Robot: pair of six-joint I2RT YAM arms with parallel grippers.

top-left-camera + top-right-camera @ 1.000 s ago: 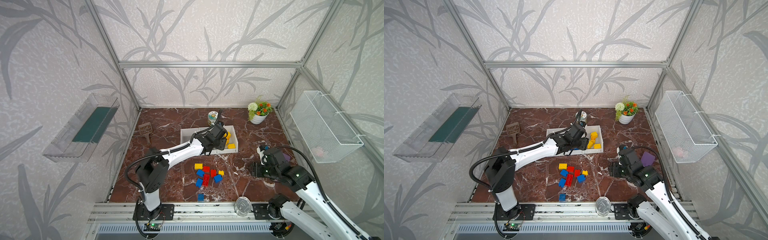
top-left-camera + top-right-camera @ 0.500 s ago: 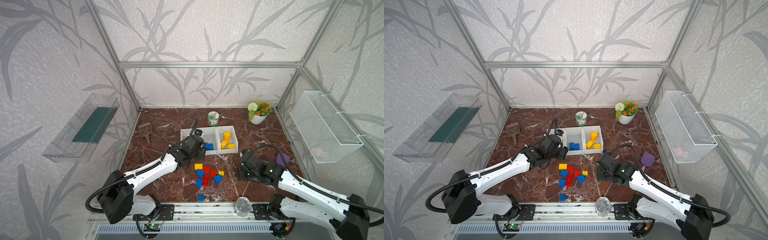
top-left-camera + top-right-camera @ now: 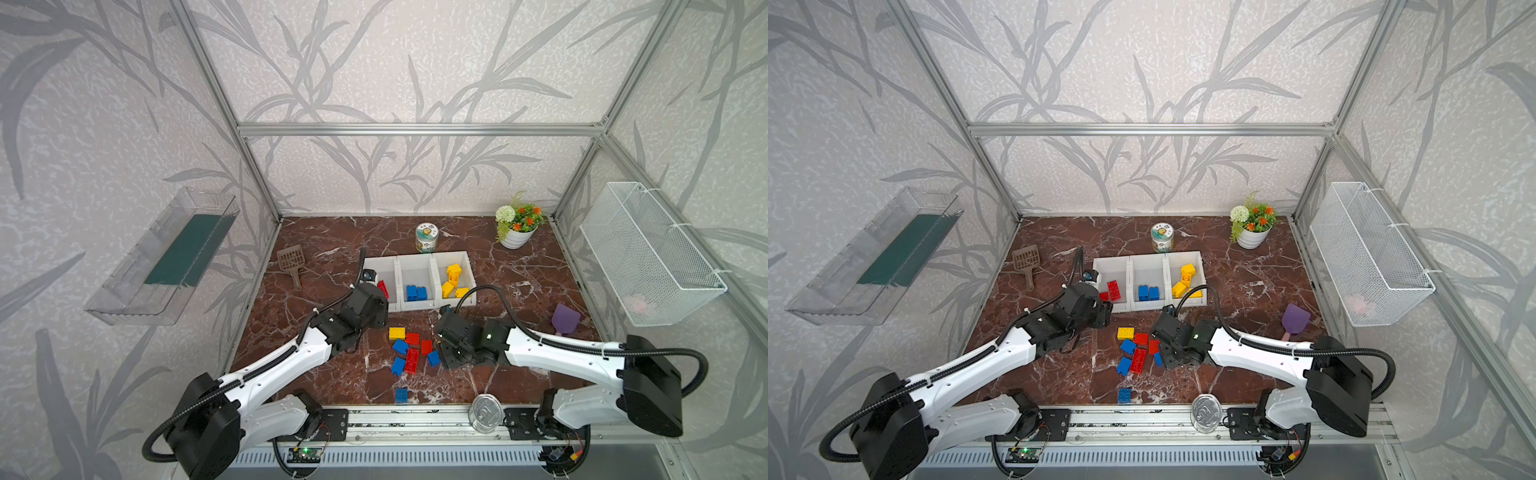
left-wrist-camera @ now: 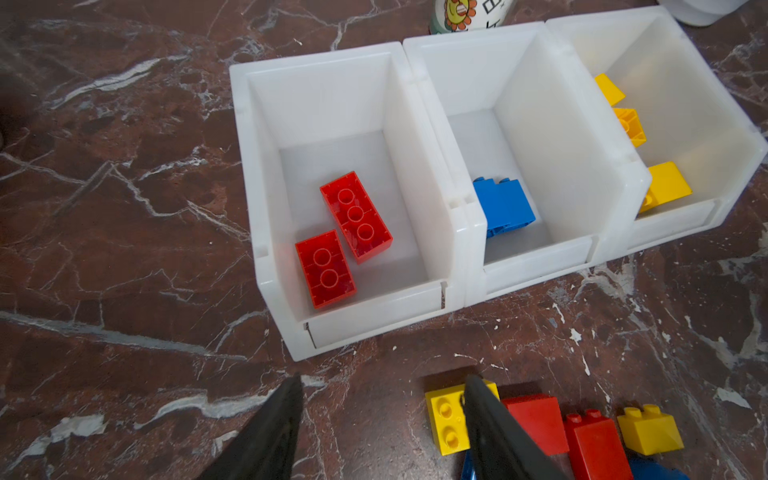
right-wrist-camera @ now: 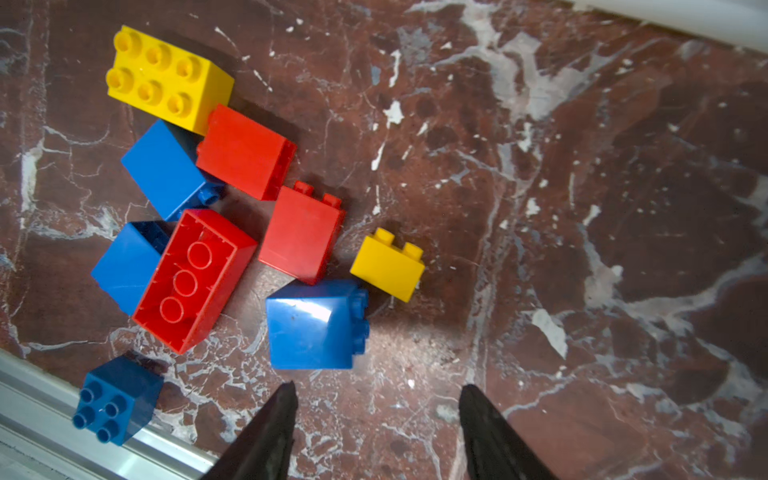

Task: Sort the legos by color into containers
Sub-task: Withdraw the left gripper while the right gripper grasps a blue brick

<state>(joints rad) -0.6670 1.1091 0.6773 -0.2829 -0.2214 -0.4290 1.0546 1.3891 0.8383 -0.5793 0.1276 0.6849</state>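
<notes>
The three white containers [image 3: 417,308] stand in a row; the left one [image 4: 374,320] holds two red legos [image 4: 355,216], the middle two blue ones [image 4: 503,205], the right several yellow ones [image 4: 665,187]. Loose red, blue and yellow legos [image 3: 412,351] lie in a pile in front of them, and a lone blue lego [image 3: 401,394] sits by the front rail. My left gripper [image 4: 382,382] is open and empty over bare table before the left container, one finger beside a yellow lego [image 4: 444,419]. My right gripper [image 5: 376,388] is open and empty, just short of a blue lego [image 5: 313,324] and a small yellow one [image 5: 388,266].
A printed tin [image 3: 427,237] and a flower pot [image 3: 515,239] stand behind the containers. A brown scoop [image 3: 292,262] lies at left, a purple scoop [image 3: 565,318] at right, a silver can [image 3: 484,413] on the front rail. A wire basket [image 3: 648,253] and a clear tray [image 3: 166,257] hang on the walls.
My left arm has drawn back from over the containers to the table in front of them. My right arm has swung left up to the loose pile. Both grippers stay open.
</notes>
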